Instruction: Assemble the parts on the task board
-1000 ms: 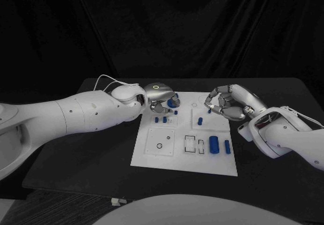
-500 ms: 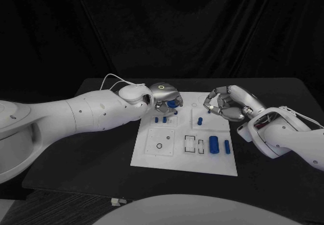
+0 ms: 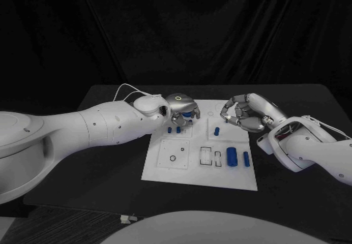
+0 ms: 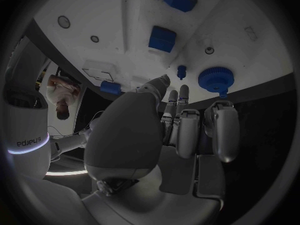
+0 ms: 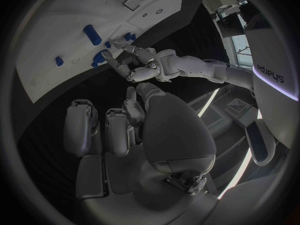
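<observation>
The step in hand looks like picking the small blue peg beside the round gear-like part at the task board's 11 o'clock corner. The left hand hovers over it, fingers apart, empty (touch unclear). Next: close on it. The right hand waits at 2 o'clock, curled, empty.

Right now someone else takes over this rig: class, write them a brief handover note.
Left hand: over the board's far edge, by the small blue peg; whether it holds it, I cannot tell.
Right hand: fingers curled, beside the board's far right edge, holding nothing.
Parts: two small pegs and one more stand mid-board; two long pieces lie at the near right.
Done: unclear. Left: the slots remain unfilled.
</observation>
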